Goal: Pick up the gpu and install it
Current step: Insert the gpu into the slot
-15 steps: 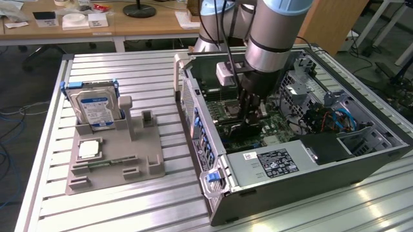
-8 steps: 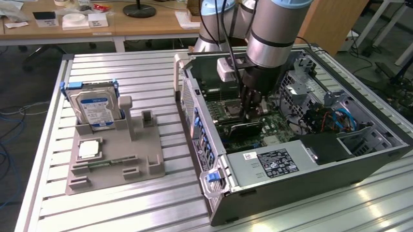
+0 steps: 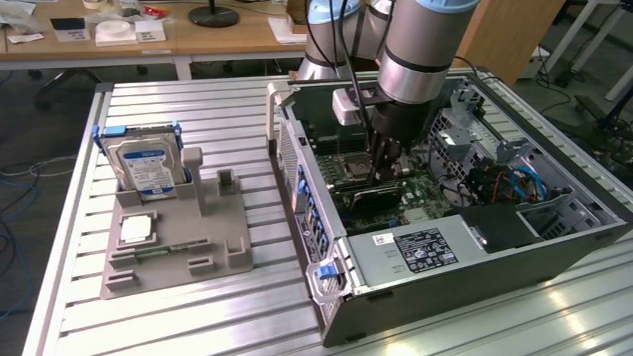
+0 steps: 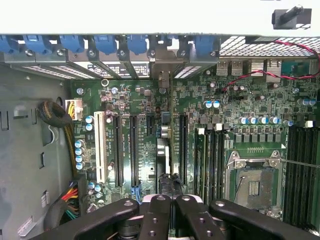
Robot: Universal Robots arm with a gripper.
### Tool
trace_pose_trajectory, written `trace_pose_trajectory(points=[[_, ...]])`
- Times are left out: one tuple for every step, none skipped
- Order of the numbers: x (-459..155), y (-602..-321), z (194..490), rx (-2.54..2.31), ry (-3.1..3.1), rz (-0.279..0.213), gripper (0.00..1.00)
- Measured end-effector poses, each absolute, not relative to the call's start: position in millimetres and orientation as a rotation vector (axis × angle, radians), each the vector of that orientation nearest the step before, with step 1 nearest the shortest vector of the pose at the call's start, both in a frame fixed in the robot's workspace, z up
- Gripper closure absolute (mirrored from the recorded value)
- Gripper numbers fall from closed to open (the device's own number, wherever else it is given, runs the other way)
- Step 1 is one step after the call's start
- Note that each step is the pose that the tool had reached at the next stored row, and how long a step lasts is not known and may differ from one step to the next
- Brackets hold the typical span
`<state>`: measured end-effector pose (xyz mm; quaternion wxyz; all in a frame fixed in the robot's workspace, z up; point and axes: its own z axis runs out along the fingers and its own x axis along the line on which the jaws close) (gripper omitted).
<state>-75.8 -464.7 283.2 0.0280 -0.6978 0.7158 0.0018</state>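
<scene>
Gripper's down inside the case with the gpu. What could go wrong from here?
The gpu hangs edge-on in the shut gripper between close-set black slots; a small offset could jam it. Its metal bracket could catch on the rear slot frame. The open CPU socket lies close by, exposed to any slip.

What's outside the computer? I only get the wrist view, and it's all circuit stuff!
Observer: A grey holder sits beside the case, on the exterior view's left. A hard drive stands upright in it.
Operator: Is the gpu over there too?
Observer: No. The gpu is inside the case, standing on the motherboard right under the end effector.
Operator: What's the computer sitting on?
Observer: The case lies on its side, open on top, on a ribbed metal table.
</scene>
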Motion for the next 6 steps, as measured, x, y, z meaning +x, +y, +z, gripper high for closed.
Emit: trace_pose_trajectory(points=[[-75.8, -464.7, 283.2, -2.154, 2.209, 0.006, 0.89], [-75.8, -464.7, 283.2, -2.154, 2.209, 0.006, 0.89], [-75.8, -464.7, 283.1, -2.154, 2.209, 0.006, 0.89], [-75.8, -464.7, 283.2, -2.154, 2.209, 0.006, 0.89], [-75.8, -464.7, 283.2, -2.154, 2.209, 0.005, 0.89], [-75.8, -464.7, 283.2, -2.154, 2.209, 0.006, 0.89]])
